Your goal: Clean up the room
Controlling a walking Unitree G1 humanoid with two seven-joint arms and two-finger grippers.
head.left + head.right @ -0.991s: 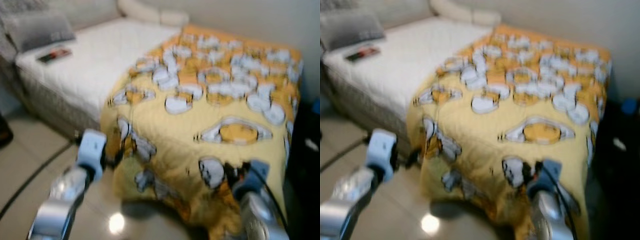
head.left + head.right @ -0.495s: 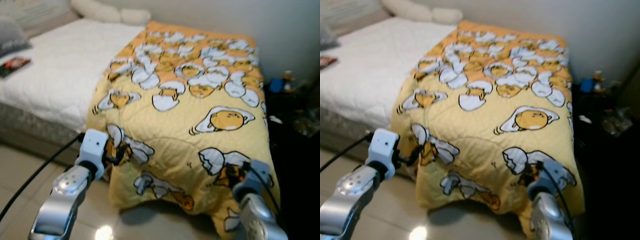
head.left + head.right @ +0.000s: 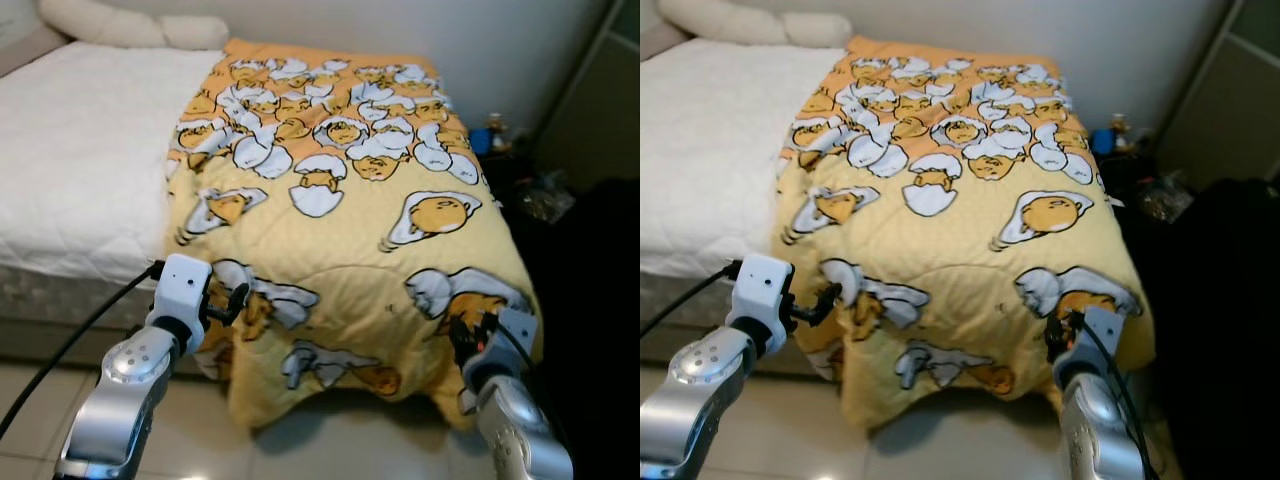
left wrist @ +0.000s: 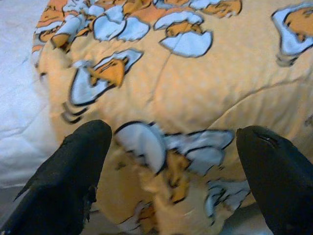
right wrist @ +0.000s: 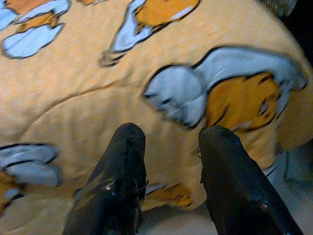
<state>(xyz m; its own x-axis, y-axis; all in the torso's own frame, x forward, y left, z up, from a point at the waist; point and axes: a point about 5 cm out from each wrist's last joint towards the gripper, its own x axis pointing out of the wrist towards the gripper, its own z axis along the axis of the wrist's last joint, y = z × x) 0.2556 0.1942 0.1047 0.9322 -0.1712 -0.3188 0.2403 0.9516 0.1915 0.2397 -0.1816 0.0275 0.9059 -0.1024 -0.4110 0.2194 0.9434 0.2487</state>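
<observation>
Yellow egg-print blanket (image 3: 340,230) spread over bed's (image 3: 80,170) right half, foot edge draping toward the floor. Left gripper (image 4: 171,181) spread wide, empty, near blanket's lower left corner. Right gripper (image 5: 168,181) narrowly parted, empty, at lower right corner.

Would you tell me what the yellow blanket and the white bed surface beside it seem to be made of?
The yellow blanket looks like a soft quilted fabric, matte, with stitched seams, a printed cartoon pattern and limp folds where it hangs over the bed's end. The white mattress cover looks like quilted textile too, showing a fine stitched pattern; the fibre cannot be told.
</observation>
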